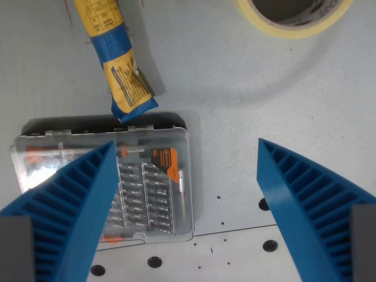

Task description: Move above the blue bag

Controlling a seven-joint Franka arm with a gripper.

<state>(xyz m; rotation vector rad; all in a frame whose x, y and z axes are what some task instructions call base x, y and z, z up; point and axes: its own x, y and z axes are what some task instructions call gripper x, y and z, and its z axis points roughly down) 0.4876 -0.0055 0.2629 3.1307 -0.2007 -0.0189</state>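
Pincer (185, 194) wide open and empty, short of the blue bag (116, 56).
The bag lies at the wrist view's upper left, its end touching the clear bit case (106, 182); stopping early would leave the pincer over the case instead.

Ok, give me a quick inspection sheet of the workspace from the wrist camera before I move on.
Surface: pale grey table with small dark holes along the near edge.
Job's things: blue bag, blue and yellow, lying tilted at upper left, its lower end touching the case's top edge.
Clutter: clear plastic bit case at the wrist view's left; tape roll cut off by the top edge.
Grippers: hand open, nothing between its blue fingers, sitting below the bag in frame.
Cables: nothing seen.
Surroundings: nothing seen beyond the table.
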